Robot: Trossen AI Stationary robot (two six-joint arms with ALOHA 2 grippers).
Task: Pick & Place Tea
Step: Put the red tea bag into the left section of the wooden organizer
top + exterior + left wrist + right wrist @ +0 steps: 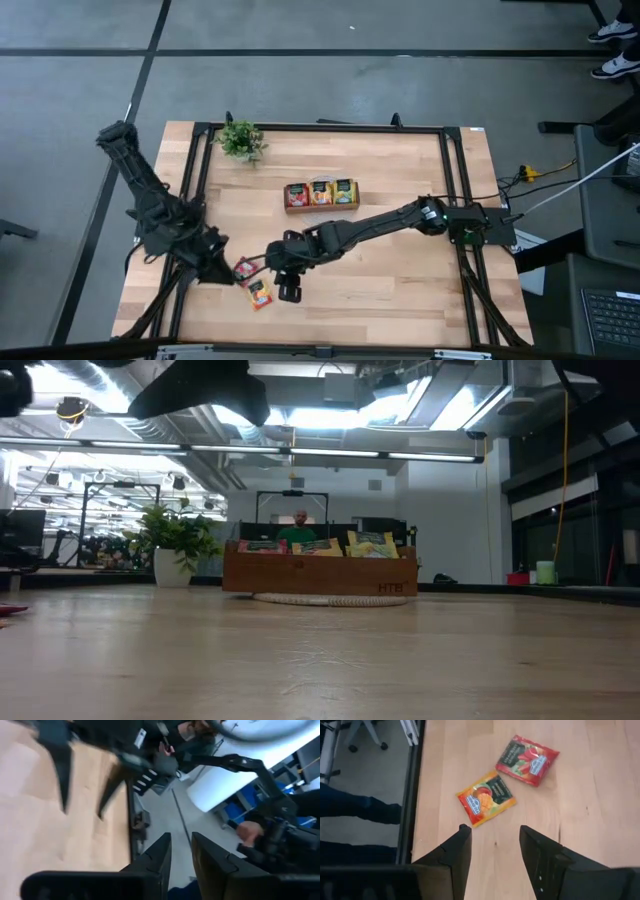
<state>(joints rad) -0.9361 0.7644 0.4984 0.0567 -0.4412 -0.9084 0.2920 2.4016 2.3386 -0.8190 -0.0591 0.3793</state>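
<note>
Pale wooden counter (400, 270) framed by black rails, on grey floor; beyond the far edge, an open hall with ceiling strip lights and a seated person behind the wooden tray (320, 572). Far from both pincers: tray with red, orange and yellow-green sachets in its compartments, potted plant (240, 139) near the far rail.

Right arm stretched low across the counter, right pincer (492, 852) pointing down with fingers apart, holding nothing. Just ahead of its fingertips, flat on the wood: orange sachet (486, 798); a little farther on, red sachet (527, 760), the two close but apart.

Left arm folded over the counter's left rail, left pincer (180, 852) well above the counter, fingers narrowly apart, nothing seen between them.

Left wrist view blurred, counter edge, floor and right arm in sight; no contact between left pincer and red sachet. Low view: sachets cut off at the edge, arm only a dark shape overhead.
</note>
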